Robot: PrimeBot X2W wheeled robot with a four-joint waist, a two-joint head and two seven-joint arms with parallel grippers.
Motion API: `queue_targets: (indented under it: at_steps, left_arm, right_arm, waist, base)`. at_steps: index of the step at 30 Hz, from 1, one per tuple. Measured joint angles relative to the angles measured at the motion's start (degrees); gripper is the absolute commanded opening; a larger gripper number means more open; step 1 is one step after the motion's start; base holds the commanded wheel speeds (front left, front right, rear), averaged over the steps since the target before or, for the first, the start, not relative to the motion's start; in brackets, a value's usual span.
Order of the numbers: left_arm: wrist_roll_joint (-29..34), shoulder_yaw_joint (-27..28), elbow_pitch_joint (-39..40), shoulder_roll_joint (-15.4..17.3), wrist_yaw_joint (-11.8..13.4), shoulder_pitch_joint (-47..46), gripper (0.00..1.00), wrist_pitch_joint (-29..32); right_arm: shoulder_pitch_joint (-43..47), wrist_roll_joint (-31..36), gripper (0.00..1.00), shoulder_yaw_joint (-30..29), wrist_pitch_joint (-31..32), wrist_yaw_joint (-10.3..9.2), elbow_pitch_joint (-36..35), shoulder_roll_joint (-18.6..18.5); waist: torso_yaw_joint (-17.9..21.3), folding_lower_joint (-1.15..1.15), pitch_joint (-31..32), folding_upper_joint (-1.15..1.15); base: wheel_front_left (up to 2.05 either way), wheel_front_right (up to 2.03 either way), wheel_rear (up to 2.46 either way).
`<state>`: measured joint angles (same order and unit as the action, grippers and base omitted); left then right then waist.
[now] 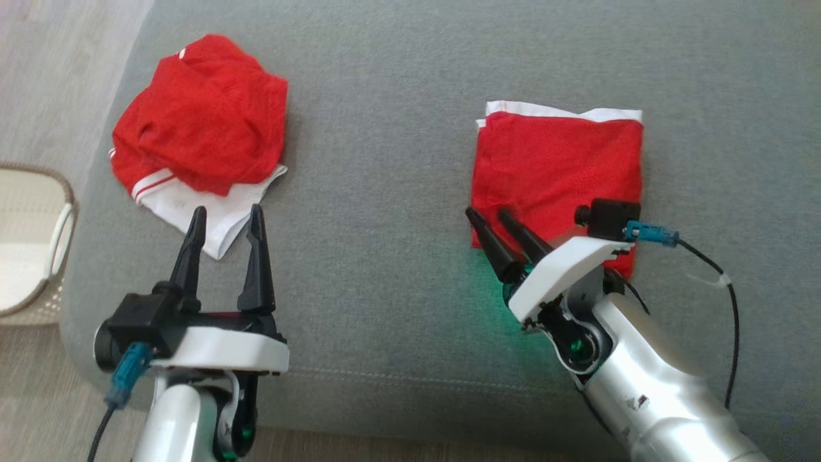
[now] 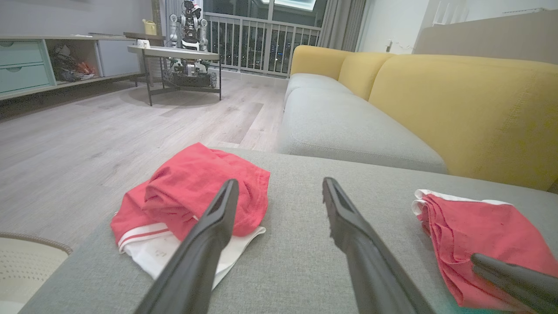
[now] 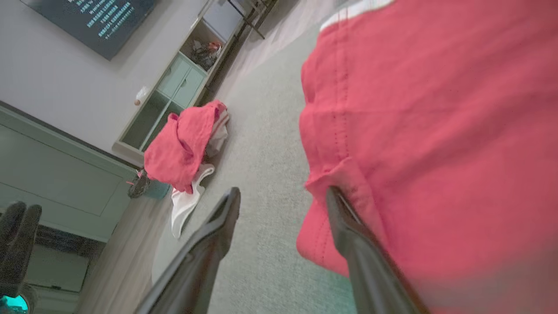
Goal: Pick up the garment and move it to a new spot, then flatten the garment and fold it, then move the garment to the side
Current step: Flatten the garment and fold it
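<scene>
Right gripper (image 1: pixel 487 213): fingers spread apart, nothing pinched between them. It sits at the near-left corner of the folded garment (image 1: pixel 558 167). In the right wrist view one finger lies against the red cloth's corner and the other is over bare grey fabric. The arm comes in from the lower right, low over the cushion (image 1: pixel 385 192).

Folded garment: red rectangle with a white band along its far edge, flat on the right part of the cushion. It extends away from the right gripper, forward and to the right. In the left wrist view its stacked edges show (image 2: pixel 475 231).

Left gripper (image 1: pixel 228 212): fingers wide open, empty, pointing forward. The tips are at the near white edge of the crumpled garment (image 1: pixel 199 128); can't tell whether they touch it.

Crumpled garment: red bundle over a white part with red-white striped trim, on the left part of the cushion, just ahead of the left gripper and well apart from the folded garment. Bare grey fabric lies between the two.

Outward: pale woven basket (image 1: pixel 32 244) on the floor (image 2: pixel 87 131), beside the cushion's left edge. The yellow backrest (image 2: pixel 457 109) stands behind the grey seat, seen from the left wrist.
</scene>
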<state>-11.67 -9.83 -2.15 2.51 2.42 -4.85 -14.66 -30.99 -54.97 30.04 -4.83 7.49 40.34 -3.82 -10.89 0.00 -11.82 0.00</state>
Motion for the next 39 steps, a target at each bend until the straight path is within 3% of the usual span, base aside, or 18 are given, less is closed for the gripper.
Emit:
queue_targets:
  at_steps: [6, 9, 12, 15, 18, 21, 25, 39]
  left_arm:
    - [0.30, 0.56, 0.16, 0.00, -0.41, 0.09, 1.00, 0.00]
    - [0.51, 0.69, 0.33, 0.00, -0.40, 0.27, 1.00, 0.00]
    - [0.51, 0.71, 0.74, 0.00, -0.40, 0.82, 1.00, 0.00]
    - [0.51, 0.91, 1.00, 0.01, -0.30, 1.33, 1.00, 0.00]
    - [0.49, 1.47, 1.55, 0.01, 0.13, 1.40, 1.00, 0.00]
    - [0.47, 1.88, 1.89, 0.01, 0.11, 1.47, 1.00, 0.00]
    - [0.47, 1.87, 1.46, 0.01, 0.05, 2.34, 1.00, 0.00]
    - [-0.05, 1.43, 0.04, 0.03, -0.46, 3.80, 1.00, 0.00]
  right_arm:
    - [0.02, 0.14, 1.00, -2.36, -1.55, 0.00, -5.17, -0.11]
    - [0.04, 3.74, 1.00, -4.72, -3.22, 0.00, -8.35, -1.75]
    - [0.64, 11.05, 1.00, -8.34, -5.67, 0.00, -10.80, -5.20]
    - [3.02, 22.37, 1.00, -14.15, -7.46, 0.00, -12.68, -7.31]
    - [6.85, 32.14, 1.00, -19.74, -8.38, 0.00, -16.82, -6.64]
    - [12.12, 45.12, 1.00, -26.35, -8.86, 0.01, -21.91, -3.68]
    - [17.45, 50.72, 1.00, -30.91, -9.15, 0.01, -25.40, -1.02]
    - [21.56, 54.15, 1.00, -33.56, -9.64, 0.01, -29.89, 0.64]
  waist:
    - [2.06, 0.00, 1.93, 0.00]
    - [3.29, 0.00, 3.09, 0.00]
    - [4.40, 0.00, 4.18, 0.00]
    - [5.36, 0.00, 5.03, 0.00]
    - [6.33, 0.00, 5.45, 0.00]
    - [7.37, 0.00, 5.35, 0.00]
    - [7.72, 0.00, 5.17, 0.00]
    - [7.88, 0.00, 4.92, 0.00]
  base:
    - [0.00, 0.00, 0.00]
    - [0.00, 0.00, 0.00]
    - [0.00, 0.00, 0.00]
    - [0.00, 0.00, 0.00]
    - [0.00, 0.00, 0.00]
    - [0.00, 0.00, 0.00]
    - [0.00, 0.00, 0.00]
    - [0.00, 0.00, 0.00]
